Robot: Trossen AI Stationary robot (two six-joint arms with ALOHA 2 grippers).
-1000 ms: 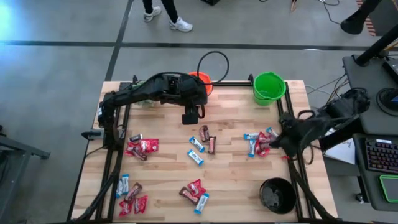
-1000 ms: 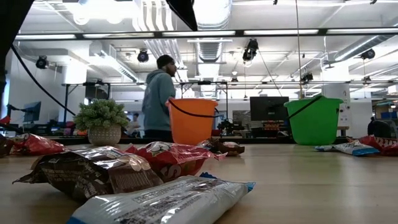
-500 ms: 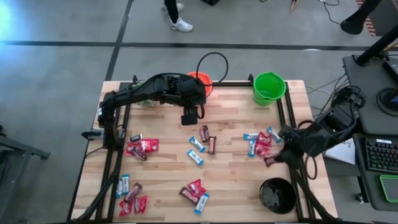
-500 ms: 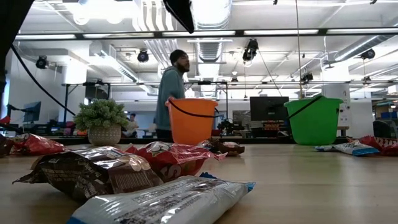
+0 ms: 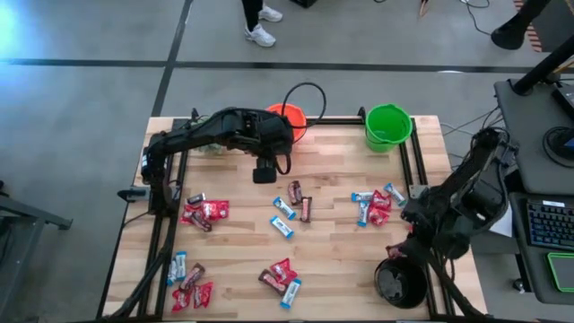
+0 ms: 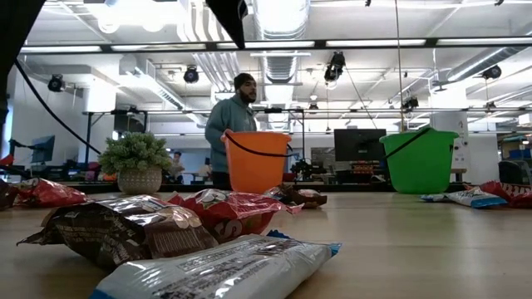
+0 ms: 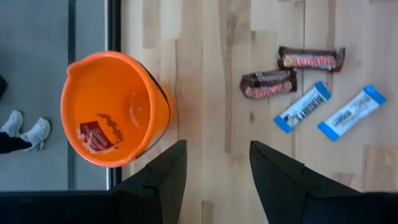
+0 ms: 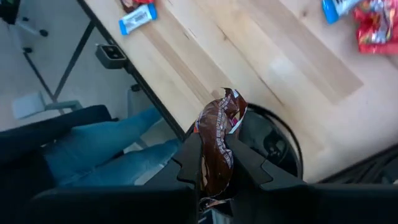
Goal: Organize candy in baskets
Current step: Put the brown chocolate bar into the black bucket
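Note:
Wrapped candy in red, blue-and-white and brown lies in loose groups on the wooden table. The orange basket holds one red candy; the green basket stands at the far right and the black basket at the near right. My left gripper hovers open beside the orange basket, over bare wood. My right gripper is shut on a brown candy just by the black basket. My right gripper pinches the brown candy between its two fingers, across the wrapper's lower half. The fingers slant downward. The candy's free end sticks out past the fingertips. It is lifted clear of the table, beside the black basket's rim.
A small potted plant stands at the far left of the table. Black frame rails run along the left and right sides. A person stands beyond the far edge, and a seated person's legs are near the table's corner.
My right gripper has swung from the candy group at the right toward the table's near edge and the black basket, rolling its wrist and carrying the brown candy clear of the table. My left gripper has tipped a little. The person beyond the table has walked sideways.

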